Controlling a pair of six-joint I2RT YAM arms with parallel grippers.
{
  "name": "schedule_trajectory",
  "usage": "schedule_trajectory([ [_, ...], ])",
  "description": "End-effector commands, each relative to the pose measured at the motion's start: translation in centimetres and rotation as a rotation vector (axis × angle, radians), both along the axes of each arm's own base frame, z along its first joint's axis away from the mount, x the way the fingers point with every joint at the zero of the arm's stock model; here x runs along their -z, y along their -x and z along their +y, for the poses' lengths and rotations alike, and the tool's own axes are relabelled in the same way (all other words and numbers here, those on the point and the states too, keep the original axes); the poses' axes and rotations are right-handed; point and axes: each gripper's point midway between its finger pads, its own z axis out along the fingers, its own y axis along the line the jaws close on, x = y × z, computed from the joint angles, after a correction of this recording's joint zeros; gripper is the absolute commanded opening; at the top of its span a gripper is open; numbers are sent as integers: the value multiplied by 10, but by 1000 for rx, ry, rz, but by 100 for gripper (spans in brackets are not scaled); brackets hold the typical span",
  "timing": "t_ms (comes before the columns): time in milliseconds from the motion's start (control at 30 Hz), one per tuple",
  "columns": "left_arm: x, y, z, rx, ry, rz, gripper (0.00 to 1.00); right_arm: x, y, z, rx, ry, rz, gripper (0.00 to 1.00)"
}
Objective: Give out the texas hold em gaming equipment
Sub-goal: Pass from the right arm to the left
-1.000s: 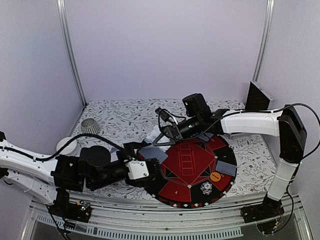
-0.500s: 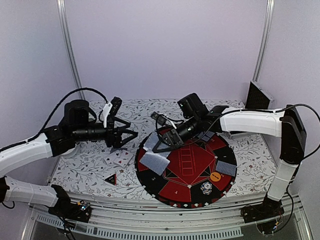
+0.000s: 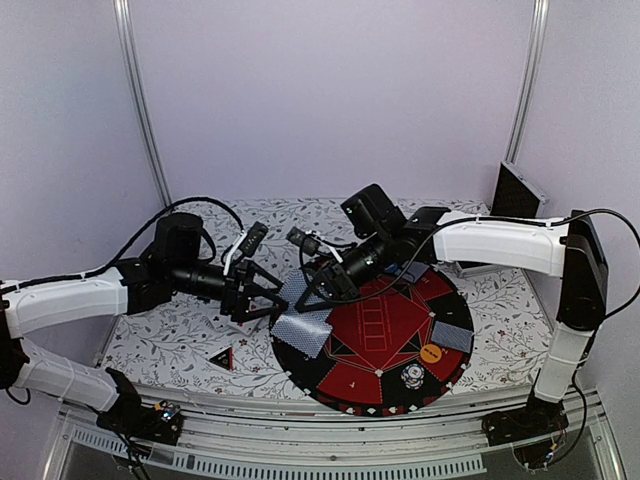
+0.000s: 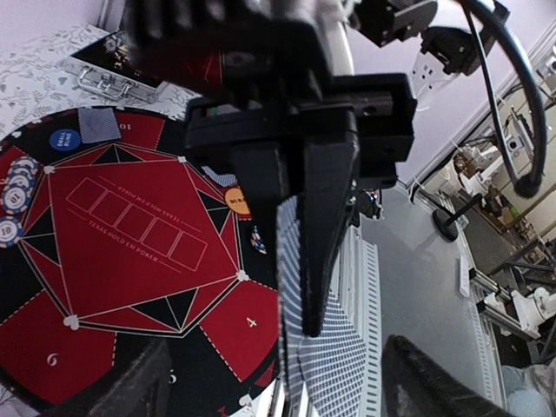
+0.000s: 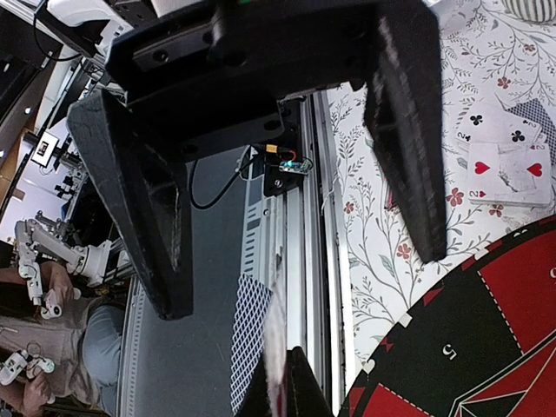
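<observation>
Left wrist: right end effector (image 4: 295, 313) pinches card (image 4: 328, 373); right wrist: left end effector (image 5: 300, 278) wide.

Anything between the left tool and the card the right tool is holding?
Nothing visible. The left tool is open, and the card, clamped in the right tool, shows edge-on just ahead of its gap, with nothing between them.

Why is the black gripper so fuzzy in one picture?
Left wrist view: the right gripper, holding a card, is close to the lens, so its top blurs, while the mat is sharp. Right wrist view: the open left gripper looks crisper. Top view: even light, nothing blurred.
</observation>
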Motion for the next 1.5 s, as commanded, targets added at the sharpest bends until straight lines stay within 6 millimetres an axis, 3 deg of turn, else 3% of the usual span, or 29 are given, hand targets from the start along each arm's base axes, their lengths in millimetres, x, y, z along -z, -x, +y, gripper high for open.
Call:
schedule_trajectory([
  [0,12,10,-9,52,-38,-45,75,-6,1,8,-16,-9,-38,2],
  [167,17,1,-11,36,-88,-71,47,-9,2,10,-20,-13,-48,2],
  [267,13,1,-13,45,-75,-78,14,-8,3,10,-24,-7,-52,2],
  [333,10,3,-13,49,-66,-85,0,-7,2,9,-23,-3,-57,2],
  [533,-5,16,-11,76,31,-98,0,-8,1,7,-9,2,-82,2],
  [667,-10,10,-8,11,57,-106,0,-10,1,6,-8,-4,-86,3],
  [933,-19,0,-2,-93,116,-104,0,-14,-6,5,19,-24,-170,37],
  [1033,-23,0,-1,-102,128,-116,0,-14,-5,2,26,-33,-174,44],
  [1233,-31,-1,6,-143,170,-152,0,-21,-7,-12,71,-96,-151,50],
  [1467,-35,3,7,-133,198,-141,0,-41,-20,-15,139,-200,-183,58],
])
